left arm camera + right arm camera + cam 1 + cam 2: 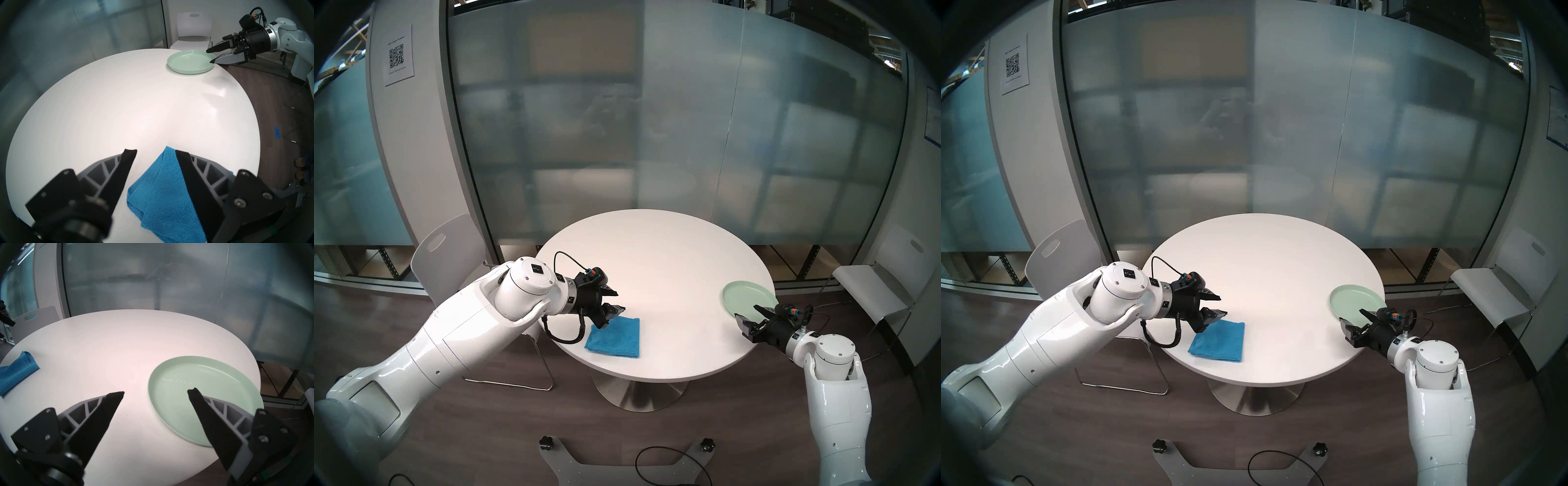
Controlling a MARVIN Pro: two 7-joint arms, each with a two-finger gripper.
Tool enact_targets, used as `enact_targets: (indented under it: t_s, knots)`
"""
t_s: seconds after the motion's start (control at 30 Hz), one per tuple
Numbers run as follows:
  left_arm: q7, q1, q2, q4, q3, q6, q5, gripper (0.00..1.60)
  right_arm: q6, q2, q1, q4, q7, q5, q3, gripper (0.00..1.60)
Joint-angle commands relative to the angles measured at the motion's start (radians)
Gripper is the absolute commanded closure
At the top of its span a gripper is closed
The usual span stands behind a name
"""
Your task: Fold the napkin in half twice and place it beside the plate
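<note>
- Left pincer (612,300): jaws parted and empty, poised above the near-left part of the round white surface (656,258). In the left wrist view its fingers (126,168) stand apart, one over bare surface and the other in front of the cloth; no contact with the cloth can be made out.
- Right pincer (746,312): jaws spread wide, grasping nothing, reaching in from the right edge of the surface. In the right wrist view one fingertip (192,392) lies over the plate's interior and the other over bare surface, so the near-left part of the rim falls between them; whether either finger touches the plate cannot be told.
- Napkin (616,337): bright blue terry cloth, lying folded into a compact, roughly square pad near the front-left edge of the surface, just below the left pincer. Layered edges show at its corner in the left wrist view (163,191).
- Plate (750,298): round, pale mint green, low raised rim, resting flat and empty at the right edge of the surface.
- Relation of the two: napkin and plate lie well apart, on opposite sides of the surface, with bare white surface between them.
- Surroundings: white chairs (446,251) stand at left and right of the surface, a frosted glass wall (653,135) rises behind, and a QR-code sheet (397,56) hangs on the pillar at upper left.
</note>
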Motion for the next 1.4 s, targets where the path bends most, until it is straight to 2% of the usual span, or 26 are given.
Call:
enact_targets:
  t_s: [0.0, 0.5, 0.57, 0.6, 0.67, 1.17, 1.37]
  knots:
    - [-0.003, -0.015, 0.0, -0.014, -0.008, -0.004, 0.0, 0.48, -0.013, 0.02, 0.065, 0.023, -0.006, -0.01, -0.013, 0.22]
    - [-0.002, -0.015, 0.001, -0.014, -0.008, -0.004, 0.0, 0.48, -0.043, 0.046, 0.1, 0.097, 0.012, -0.045, -0.058, 0.29]
    - [-0.002, -0.015, 0.001, -0.014, -0.008, -0.004, 0.0, 0.48, -0.045, 0.049, 0.105, 0.102, 0.014, -0.05, -0.063, 0.34]
    - [-0.002, -0.015, 0.001, -0.014, -0.008, -0.004, 0.0, 0.48, -0.045, 0.051, 0.106, 0.104, 0.016, -0.053, -0.065, 0.45]
    - [-0.002, -0.015, 0.001, -0.014, -0.008, -0.004, -0.001, 0.48, -0.043, 0.054, 0.11, 0.107, 0.021, -0.057, -0.068, 0.47]
    - [-0.002, -0.015, 0.001, -0.014, -0.008, -0.004, -0.001, 0.48, -0.031, 0.073, 0.146, 0.156, 0.04, -0.09, -0.088, 0.42]
    - [-0.002, -0.015, 0.001, -0.014, -0.007, -0.004, -0.001, 0.48, -0.032, 0.073, 0.151, 0.164, 0.046, -0.094, -0.088, 0.48]
